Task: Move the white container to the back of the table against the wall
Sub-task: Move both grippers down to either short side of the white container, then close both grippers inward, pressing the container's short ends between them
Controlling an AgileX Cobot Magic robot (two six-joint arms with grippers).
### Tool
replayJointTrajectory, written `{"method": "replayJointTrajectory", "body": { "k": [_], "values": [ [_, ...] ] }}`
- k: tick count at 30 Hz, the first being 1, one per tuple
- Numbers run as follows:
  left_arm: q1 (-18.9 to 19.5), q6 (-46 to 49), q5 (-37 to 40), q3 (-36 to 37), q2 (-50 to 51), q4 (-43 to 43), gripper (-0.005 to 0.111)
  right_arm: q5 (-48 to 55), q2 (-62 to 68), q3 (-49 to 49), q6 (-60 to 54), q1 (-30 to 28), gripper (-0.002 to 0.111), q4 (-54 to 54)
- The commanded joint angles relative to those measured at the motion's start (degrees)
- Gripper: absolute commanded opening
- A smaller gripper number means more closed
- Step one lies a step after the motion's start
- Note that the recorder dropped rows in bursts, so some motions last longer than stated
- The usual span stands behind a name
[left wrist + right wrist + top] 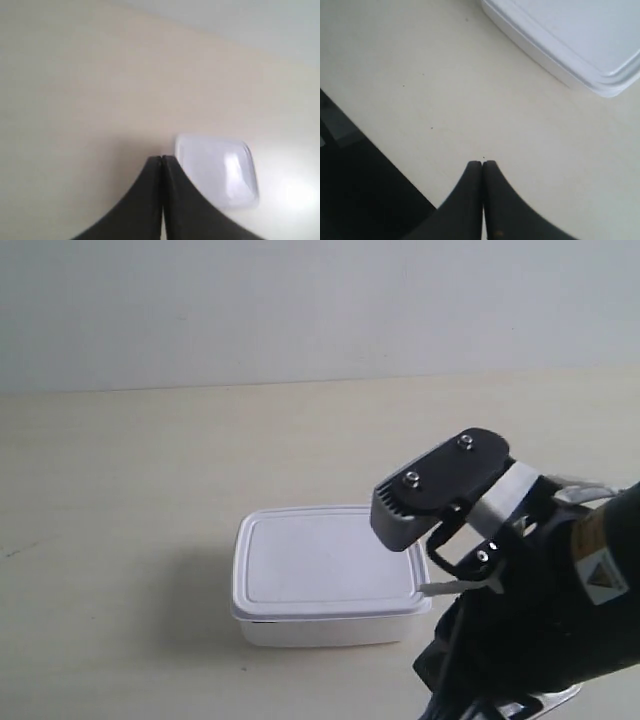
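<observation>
The white container (325, 575) sits lid on, on the beige table (120, 490), well short of the pale wall (300, 300). My right gripper (482, 163) is shut and empty, low over bare tabletop with a corner of the container (580, 40) a short way ahead of its tips. This matches the dark arm (530, 610) at the exterior view's right, just beside the container. My left gripper (161, 159) is also shut and empty, held high, with the container (217, 170) small and far below, past its tips.
Seen from the right wrist, the table's edge runs beside the gripper, with a dark drop (350, 175) beyond it. Bare tabletop stretches from the container back to the wall (250, 20).
</observation>
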Motion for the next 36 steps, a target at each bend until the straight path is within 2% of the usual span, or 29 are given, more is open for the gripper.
{"method": "replayJointTrajectory", "body": {
  "k": [1, 6, 9, 14, 16, 17, 19, 21, 25, 32, 36],
  "values": [
    [-3.0, 13.5, 4.9, 7.9, 2.7, -19.0, 0.000, -5.5, 4.7, 2.0, 6.1, 0.2, 0.000, -4.1],
    [-12.0, 10.1, -1.1, 13.9, 2.6, -19.5, 0.000, -12.5, 5.6, 6.5, 11.2, 0.1, 0.000, -4.7],
    [-20.5, 7.2, -7.3, 16.1, 2.6, -19.6, 0.000, -16.9, 5.5, 9.8, 14.9, -0.2, 0.000, -5.7],
    [-37.9, -2.1, -21.3, 16.8, 5.7, -14.4, 0.000, -20.5, 5.5, 13.2, 16.8, -2.3, 0.000, -5.5],
    [-42.8, -6.0, -25.0, 16.8, 8.8, -10.7, 0.000, -21.2, 5.5, 13.7, 16.8, -3.7, 0.000, -5.5],
    [-46.4, -8.2, -27.3, 16.8, 12.7, -9.4, 0.000, -21.6, 5.5, 13.7, 16.7, -5.5, 0.000, -5.5],
    [-49.5, -9.1, -29.3, 16.8, 18.1, -9.4, 0.000, -22.7, 5.5, 13.7, 16.7, -7.9, 0.000, -5.5],
    [-51.0, -9.2, -31.1, 16.8, 21.7, -9.8, 0.000, -23.8, 5.5, 13.7, 16.7, -10.0, 0.000, -4.5],
    [-51.6, -9.2, -32.9, 16.8, 27.1, -9.8, 0.000, -26.7, 6.0, 13.7, 16.7, -12.3, 0.000, -1.8],
    [-52.4, -8.7, -36.7, 16.8, 32.0, -10.9, 0.000, -30.5, 11.8, 13.7, 14.8, -12.3, 0.000, 6.6],
    [-52.4, -8.3, -40.1, 16.5, 33.4, -10.6, 0.000, -32.7, 14.4, 13.7, 15.7, -12.3, 0.000, 7.2]
  ]
}}
